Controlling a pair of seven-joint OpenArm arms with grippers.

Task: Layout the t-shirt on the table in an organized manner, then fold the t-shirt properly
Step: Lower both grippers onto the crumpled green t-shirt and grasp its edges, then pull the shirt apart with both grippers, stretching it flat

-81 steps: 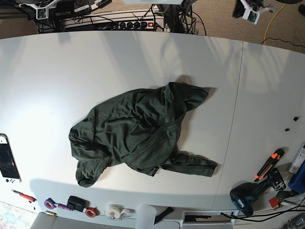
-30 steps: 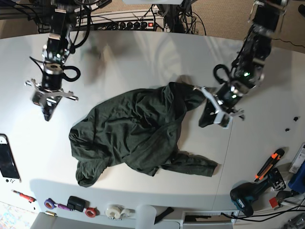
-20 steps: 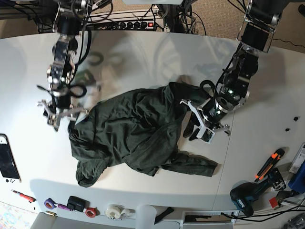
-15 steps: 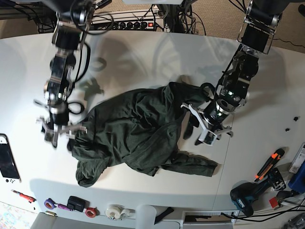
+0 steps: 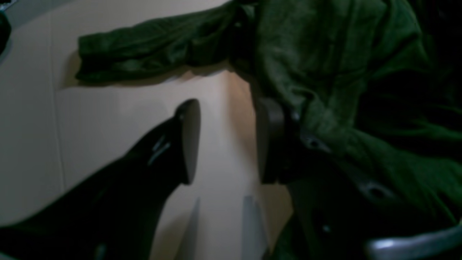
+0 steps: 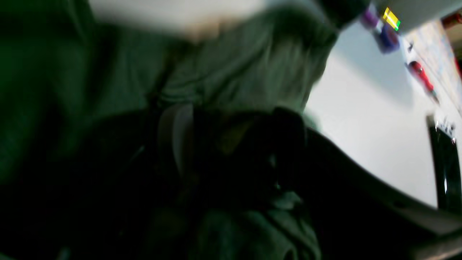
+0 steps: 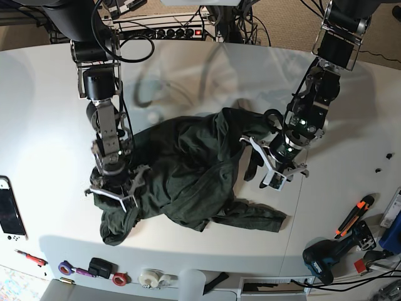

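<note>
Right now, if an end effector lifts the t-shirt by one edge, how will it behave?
The t-shirt lies crumpled in soft folds, so it will probably drape limply. Its bunched layers and trailing sleeve will likely drag across the table rather than lift together.

base view looks down from overhead on the whole table (image 7: 188,69). both wrist views sit close, sharing the shirt (image 7: 182,169) with it.

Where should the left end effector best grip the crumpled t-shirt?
Probably the loose sleeve stretched over the bare table, approached from the open table side. It lies as a single flat strip apart from the bunched t-shirt body, and the open left end effector already stands just short of it.
</note>
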